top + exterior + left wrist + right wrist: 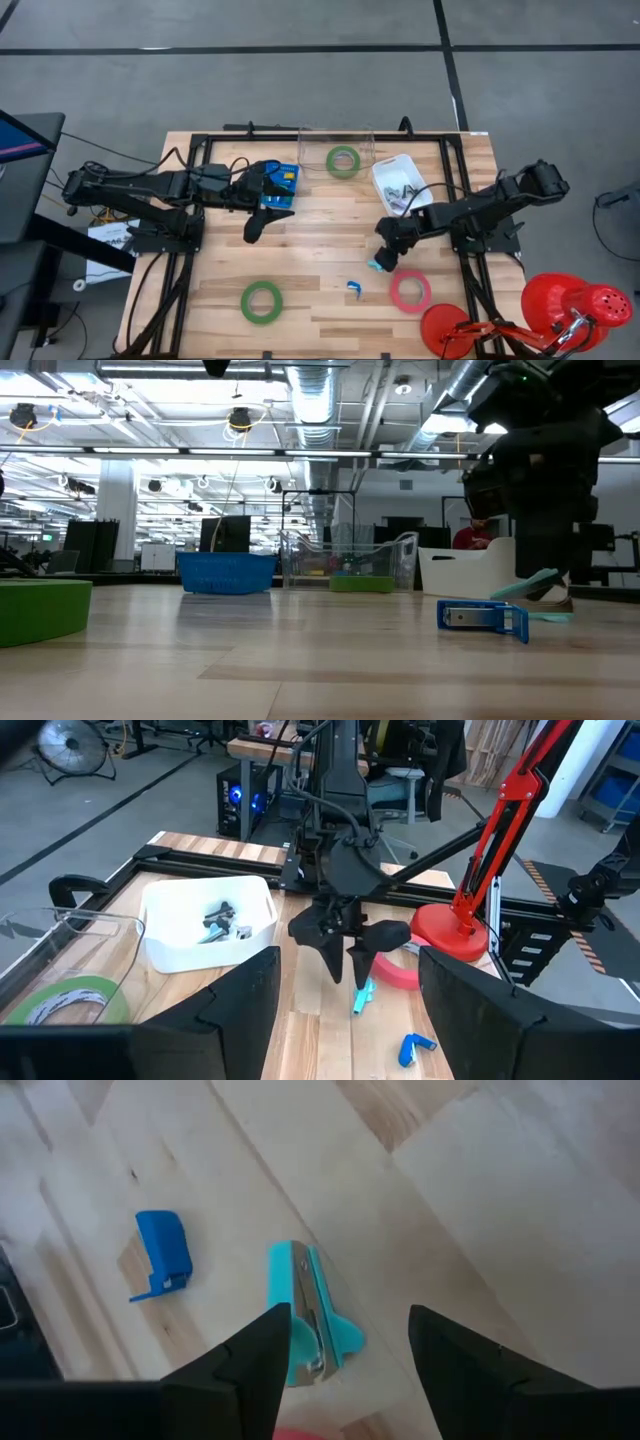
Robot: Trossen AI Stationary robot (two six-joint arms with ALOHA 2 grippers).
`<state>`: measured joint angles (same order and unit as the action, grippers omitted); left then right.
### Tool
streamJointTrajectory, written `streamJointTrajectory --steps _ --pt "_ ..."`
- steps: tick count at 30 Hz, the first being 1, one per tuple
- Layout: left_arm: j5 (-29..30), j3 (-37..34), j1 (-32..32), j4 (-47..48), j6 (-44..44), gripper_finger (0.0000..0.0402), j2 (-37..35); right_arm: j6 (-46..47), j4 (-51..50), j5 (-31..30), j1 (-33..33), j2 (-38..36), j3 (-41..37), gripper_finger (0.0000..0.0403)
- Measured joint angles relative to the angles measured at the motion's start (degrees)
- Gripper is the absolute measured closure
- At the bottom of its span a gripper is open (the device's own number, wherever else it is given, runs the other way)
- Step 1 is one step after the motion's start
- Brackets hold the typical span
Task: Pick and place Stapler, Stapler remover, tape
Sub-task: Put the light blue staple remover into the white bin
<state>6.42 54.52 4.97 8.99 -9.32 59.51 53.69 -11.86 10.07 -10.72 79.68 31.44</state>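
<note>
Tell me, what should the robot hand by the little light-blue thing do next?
Probably sink a little and close. The right gripper hangs open just above the light-blue stapler, which lies flat on the table between its fingers, not yet held.

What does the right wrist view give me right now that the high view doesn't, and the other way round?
Only the right wrist view: the teal stapler's metal strip, and the stapler lying off centre between the open right gripper, next to one finger.

Only the high view: all three tape rolls, green, green and pinkish-red, the white bin, the blue basket and the left gripper waiting beside it.

Both: the stapler, the small blue stapler remover and the wooden table.
</note>
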Motion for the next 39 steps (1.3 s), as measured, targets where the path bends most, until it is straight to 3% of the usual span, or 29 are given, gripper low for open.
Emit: streamJointTrajectory --steps 5,17,31,39 --pt "0.0 0.0 0.0 0.0 0.0 0.0175 0.0 0.0 0.9 2.3 0.9 -0.1 0.0 0.0227" --pt "0.0 0.0 0.0 0.0 0.0 0.0175 0.0 0.0 1.2 3.7 1.0 -0.2 0.0 0.0334" --pt "0.0 0.0 0.0 0.0 0.0 0.0175 0.0 -0.2 2.5 5.0 1.0 -0.2 0.0 0.0398" --pt "0.0 0.0 0.0 0.0 0.0 0.0175 0.0 -0.2 5.3 5.1 0.9 -0.2 0.0 0.0402"
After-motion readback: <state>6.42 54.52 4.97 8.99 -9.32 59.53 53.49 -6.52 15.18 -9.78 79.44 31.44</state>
